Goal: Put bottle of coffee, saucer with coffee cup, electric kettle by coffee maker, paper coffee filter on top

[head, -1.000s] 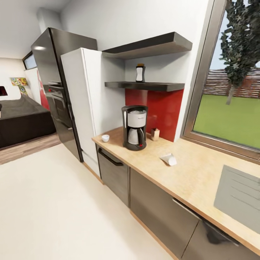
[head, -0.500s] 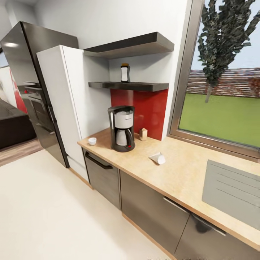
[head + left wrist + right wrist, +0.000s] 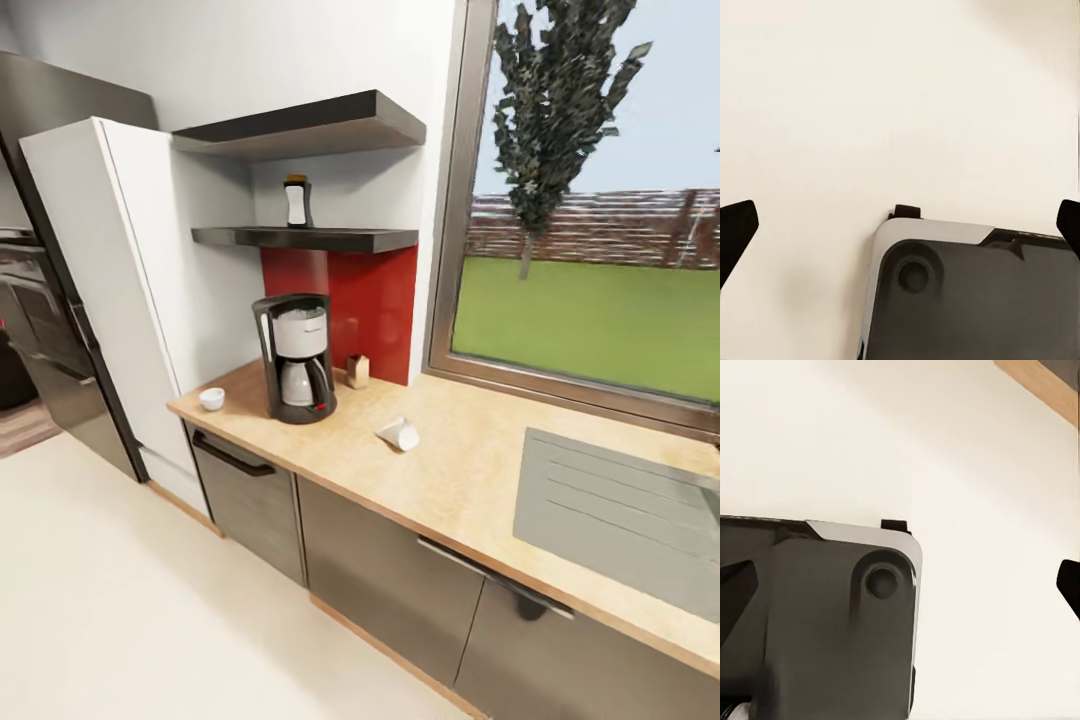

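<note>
Kitchen countertop (image 3: 470, 480) seen from head view; coffee maker (image 3: 296, 357) upright near its left end, coffee cup (image 3: 211, 398) just left of it. Bottle of coffee (image 3: 297, 202) upright on kitchen shelf (image 3: 310, 238). Left gripper (image 3: 900, 229) and right gripper (image 3: 904, 577) fingers spread wide, nothing held, over pale floor (image 3: 870, 112)

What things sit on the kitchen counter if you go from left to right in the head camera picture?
Small white cup → coffee maker → small tan box by the red wall → white thing lying tipped on its side → grey sink, all along the countertop.
</note>
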Motion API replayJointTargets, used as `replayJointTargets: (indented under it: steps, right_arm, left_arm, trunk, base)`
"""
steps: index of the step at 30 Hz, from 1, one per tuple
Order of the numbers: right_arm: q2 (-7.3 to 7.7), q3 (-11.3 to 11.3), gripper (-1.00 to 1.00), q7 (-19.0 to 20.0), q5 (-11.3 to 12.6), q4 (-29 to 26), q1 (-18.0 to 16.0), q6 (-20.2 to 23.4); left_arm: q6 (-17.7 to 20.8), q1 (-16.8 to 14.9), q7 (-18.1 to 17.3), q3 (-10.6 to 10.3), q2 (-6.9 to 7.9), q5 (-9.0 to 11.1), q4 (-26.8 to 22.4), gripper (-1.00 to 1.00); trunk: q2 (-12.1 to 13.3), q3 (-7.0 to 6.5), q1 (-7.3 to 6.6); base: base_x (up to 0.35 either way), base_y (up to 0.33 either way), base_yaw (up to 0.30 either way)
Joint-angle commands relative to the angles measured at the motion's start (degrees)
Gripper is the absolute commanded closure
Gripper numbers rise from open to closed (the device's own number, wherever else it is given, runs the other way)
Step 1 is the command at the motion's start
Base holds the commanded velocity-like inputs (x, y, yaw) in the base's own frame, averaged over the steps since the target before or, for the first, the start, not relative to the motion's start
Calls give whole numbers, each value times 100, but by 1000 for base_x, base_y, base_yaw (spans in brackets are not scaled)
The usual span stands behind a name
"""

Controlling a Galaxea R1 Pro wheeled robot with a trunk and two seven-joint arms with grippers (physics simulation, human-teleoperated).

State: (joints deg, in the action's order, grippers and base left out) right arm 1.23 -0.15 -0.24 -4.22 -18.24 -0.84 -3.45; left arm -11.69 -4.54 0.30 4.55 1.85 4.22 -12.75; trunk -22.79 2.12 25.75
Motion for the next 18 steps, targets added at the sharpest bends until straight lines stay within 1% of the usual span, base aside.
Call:
replayJointTargets:
  steps: [1, 8, 10, 13, 18]
  right_arm:
    - [0, -3, -100, -2, -44, 5, -6, -16]
    - [-6, -3, -100, -2, -39, 13, -7, -16]
    - [-9, -3, -100, -2, -37, 13, -5, -16]
    - [-16, 7, -100, -2, -38, 13, -9, -16]
    - [-24, 31, -100, 3, -49, 13, -9, -16]
  left_arm:
    - [-17, -3, -2, 2, 0, 44, 2, -100]
    - [-17, -3, 4, 9, 19, 44, 1, -100]
    - [-18, -3, 5, 14, 27, 44, 1, -100]
    - [-18, -3, 5, 18, 38, 44, 1, -100]
    - [-18, -3, 5, 19, 44, 44, 0, -100]
  trunk:
    - [-12, 13, 3]
    - [-12, 13, 3]
    - [-12, 13, 3]
    - [-12, 13, 3]
    - [-12, 13, 3]
  base:
    - [0, 0, -265]
    - [0, 3, -264]
    - [0, 87, -218]
    - [0, 189, -105]
    - [0, 274, -26]
